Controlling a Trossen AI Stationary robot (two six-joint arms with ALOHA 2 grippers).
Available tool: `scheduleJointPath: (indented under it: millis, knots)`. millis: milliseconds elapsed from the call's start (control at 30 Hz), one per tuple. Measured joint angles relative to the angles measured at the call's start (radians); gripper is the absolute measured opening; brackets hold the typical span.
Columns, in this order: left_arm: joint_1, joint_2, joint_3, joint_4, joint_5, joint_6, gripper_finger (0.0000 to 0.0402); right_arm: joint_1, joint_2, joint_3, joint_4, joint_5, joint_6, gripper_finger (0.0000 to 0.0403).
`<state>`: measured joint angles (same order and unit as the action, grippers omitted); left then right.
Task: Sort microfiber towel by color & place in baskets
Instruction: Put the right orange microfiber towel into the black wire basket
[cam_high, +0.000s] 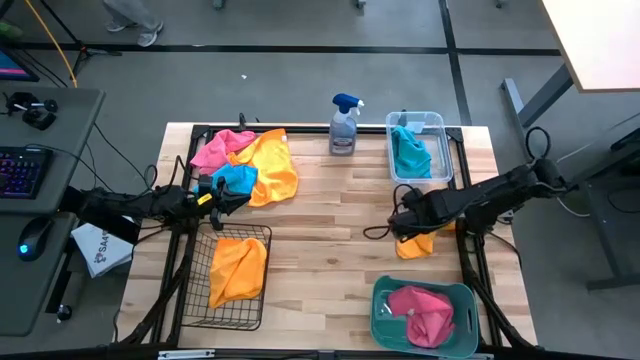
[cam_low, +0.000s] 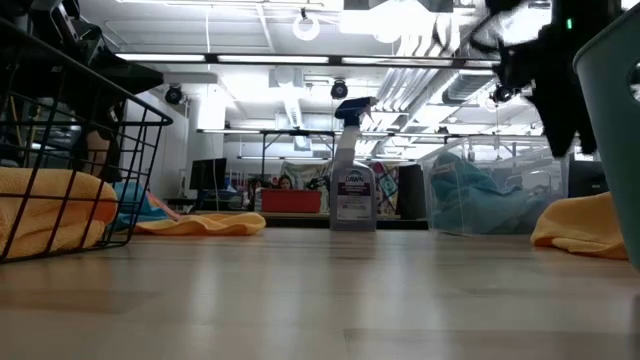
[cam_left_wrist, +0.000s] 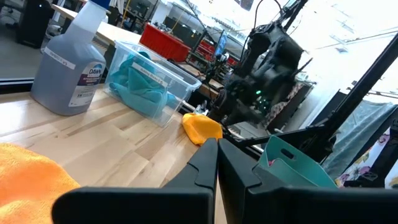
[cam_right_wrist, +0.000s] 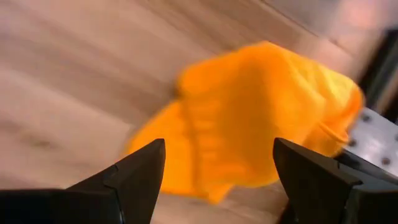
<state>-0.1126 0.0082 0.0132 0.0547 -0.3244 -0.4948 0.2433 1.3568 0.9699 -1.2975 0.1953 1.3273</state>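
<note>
Right pincer (cam_right_wrist: 217, 180) hangs wide open just over an orange towel (cam_right_wrist: 261, 118) on the worktop (cam_high: 330, 210), between the clear tub (cam_high: 418, 146) and teal basket (cam_high: 424, 315); left pincer (cam_high: 222, 193) is closed.

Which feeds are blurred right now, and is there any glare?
Right wrist view: the orange towel is smeared by motion blur. Low view: bright ceiling lights glare, the wire basket close up is soft. High view: even and sharp. Left wrist view: mostly clear.
</note>
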Motion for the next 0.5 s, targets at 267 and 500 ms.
scheduleJointPath:
  millis: [267,500]
  knots:
    - [0.000,0.000,0.000,0.000,0.000,0.000,0.0000,-0.067,0.002,-0.237,0.087,-0.059,0.070,0.0293]
    - [0.000,0.000,0.000,0.000,0.000,0.000,0.0000,-0.076,0.013,-0.267,0.178,0.011,0.106,0.0288]
